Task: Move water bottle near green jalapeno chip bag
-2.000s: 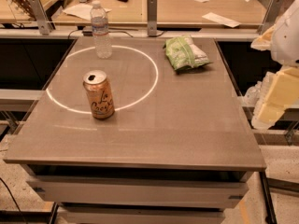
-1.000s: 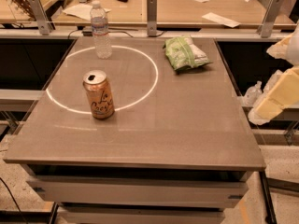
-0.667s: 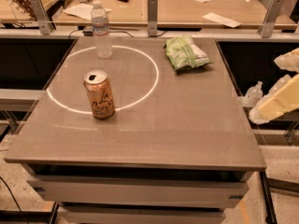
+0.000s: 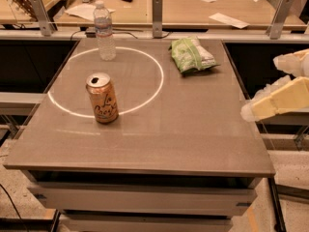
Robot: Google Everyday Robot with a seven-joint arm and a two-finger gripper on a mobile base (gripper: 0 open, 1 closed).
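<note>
In the camera view, the small clear plastic water bottle [image 4: 104, 30], white-capped with a pale label band, stands upright on the grey worktop [image 4: 193, 129], well apart from the pale yellow tool [image 4: 274, 88], far to its left and beyond it. The bottle is probably light, smooth and slightly squeezable, so a mid-body hold seems best. The tool hangs off the worktop's right edge; it is wide open. The light green foil chip bag [image 4: 192, 54] lies nearer the tool.

A robotics lab in an office: a grey test table [image 4: 169, 129] marked with a white circle [image 4: 161, 79] fronts wooden desks [image 4: 193, 8] strewn with papers [image 4: 229, 19], the robot's gripper [image 4: 263, 86] hanging beside the table's right edge, fingers apart.
</note>
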